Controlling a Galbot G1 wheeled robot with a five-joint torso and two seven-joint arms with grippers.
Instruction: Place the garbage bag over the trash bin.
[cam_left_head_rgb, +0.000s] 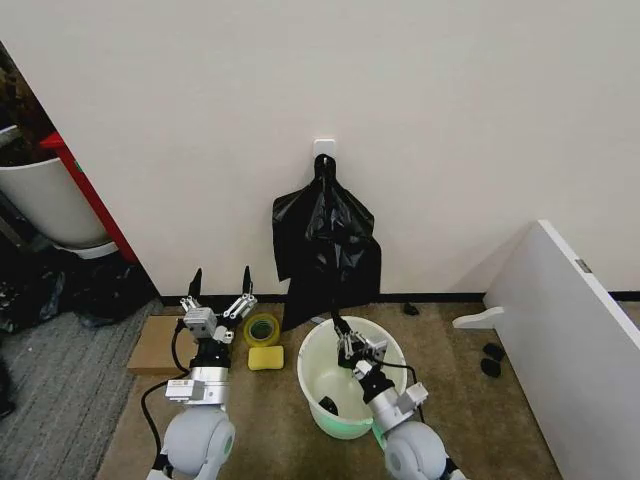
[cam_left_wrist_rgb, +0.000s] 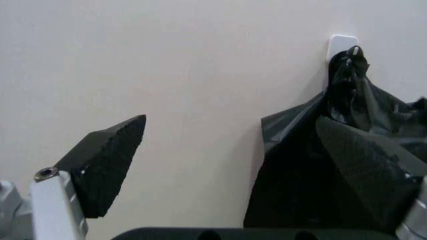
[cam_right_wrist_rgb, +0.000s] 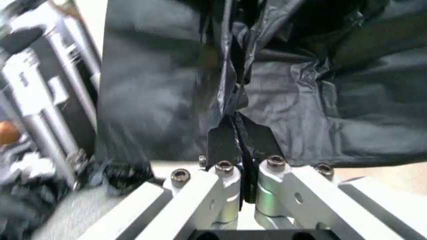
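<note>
Here the right tool (cam_left_head_rgb: 337, 325) pinches the garbage bag (cam_left_head_rgb: 325, 262) above the trash bin (cam_left_head_rgb: 318, 345); left tool (cam_left_head_rgb: 221, 283) gapes empty.

A white hook plate (cam_left_head_rgb: 324, 148) sits on the wall (cam_left_head_rgb: 420, 90), with a bunch of black bags (cam_left_head_rgb: 325, 245) hanging from it down to the floor. On the brown floor (cam_left_head_rgb: 470, 420) near the wall's foot lie a tape roll (cam_left_head_rgb: 262, 329) and, just in front of it, a yellow sponge (cam_left_head_rgb: 266, 357). A cardboard piece (cam_left_head_rgb: 158, 345) lies flat to their left. A white board (cam_left_head_rgb: 570, 340) leans at the right edge, two small dark bits (cam_left_head_rgb: 491, 359) beside it. A white tub (cam_left_head_rgb: 45, 205) with a red frame (cam_left_head_rgb: 85, 190) stands at the far left
</note>
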